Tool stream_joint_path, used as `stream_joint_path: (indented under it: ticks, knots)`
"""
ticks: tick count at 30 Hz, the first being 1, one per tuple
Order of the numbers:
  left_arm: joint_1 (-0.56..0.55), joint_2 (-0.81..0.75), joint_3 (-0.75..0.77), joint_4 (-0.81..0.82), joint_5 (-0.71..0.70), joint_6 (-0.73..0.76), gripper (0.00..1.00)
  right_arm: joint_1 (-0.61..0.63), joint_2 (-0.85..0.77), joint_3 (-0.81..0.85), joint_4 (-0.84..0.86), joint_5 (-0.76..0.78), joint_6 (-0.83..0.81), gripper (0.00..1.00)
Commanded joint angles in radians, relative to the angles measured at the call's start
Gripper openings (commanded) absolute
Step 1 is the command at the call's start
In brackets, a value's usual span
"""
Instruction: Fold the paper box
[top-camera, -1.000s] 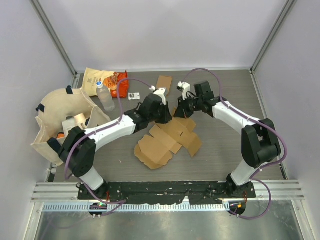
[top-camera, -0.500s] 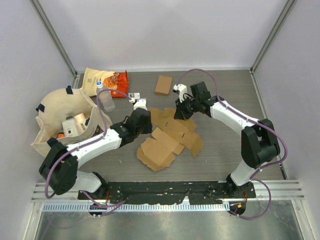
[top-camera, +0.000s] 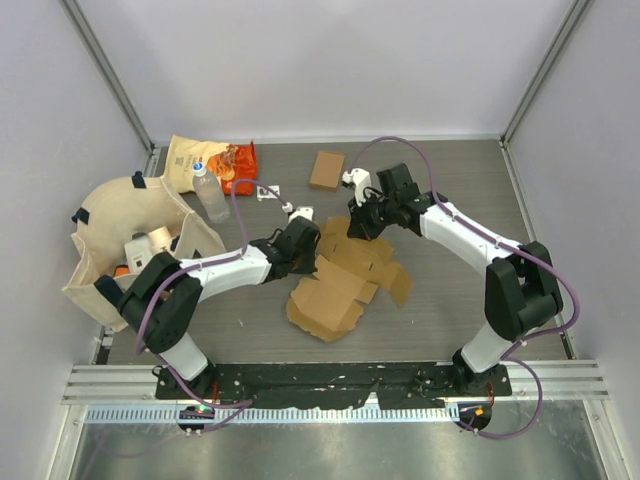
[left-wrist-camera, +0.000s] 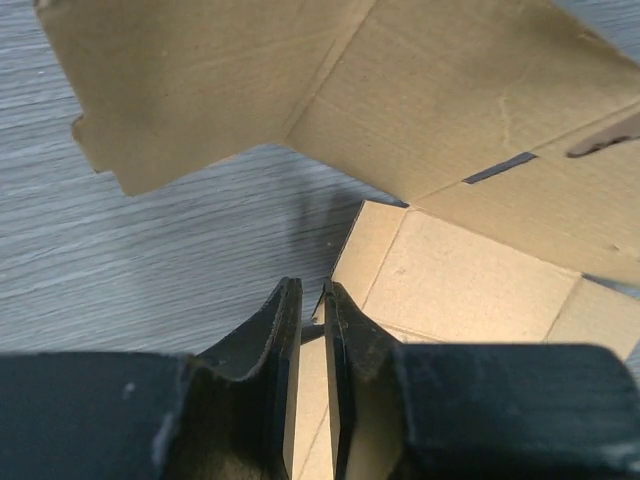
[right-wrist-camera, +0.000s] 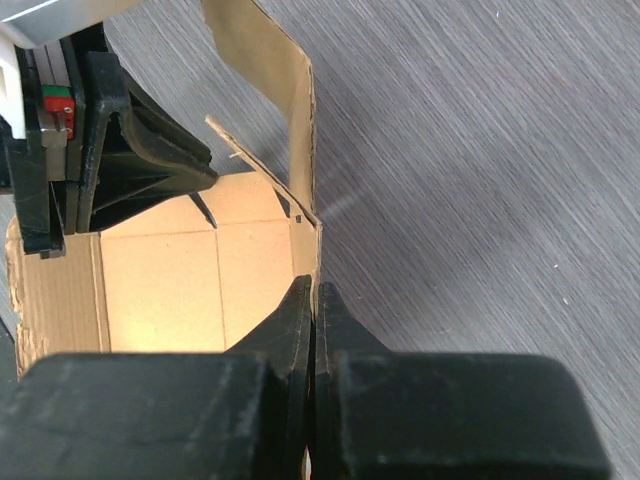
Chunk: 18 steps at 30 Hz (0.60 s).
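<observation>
Brown cardboard takes up the middle of the table (top-camera: 470, 170). The paper box (top-camera: 335, 295) lies there as a mostly flat blank, its panels spread out between my two arms. My right gripper (top-camera: 364, 226) is at the blank's upper edge. In the right wrist view its fingers are pressed together on the edge of a panel that stands upright, and a flap rises beyond it toward the top of the frame. My left gripper (top-camera: 312, 252) sits at the blank's left edge. In the left wrist view its fingers (left-wrist-camera: 270, 330) are nearly together, with only a narrow slit between them and card showing in it. I cannot tell whether they pinch that card or merely stand over it. At the left of the overhead view is a beige tote bag (top-camera: 125, 225), with a clear water bottle (top-camera: 209, 195) and an orange snack bag (top-camera: 236, 166) near it at upper left. A small cardboard box (top-camera: 326, 170) sits apart, above the blank.
</observation>
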Motion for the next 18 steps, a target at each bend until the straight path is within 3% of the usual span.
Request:
stream_joint_path:
  ticks: [1, 14, 18]
  knots:
    - [-0.005, -0.047, -0.048, 0.158, 0.101, -0.029, 0.19, 0.026, -0.023, 0.062, 0.031, 0.042, -0.039, 0.01]
    - [-0.003, -0.026, -0.119, 0.402, 0.221, -0.112, 0.21, 0.085, -0.032, 0.045, 0.051, 0.067, -0.042, 0.01]
    - [-0.003, 0.003, -0.116, 0.397, 0.259, -0.125, 0.21, 0.092, -0.035, 0.032, 0.051, 0.082, -0.045, 0.01]
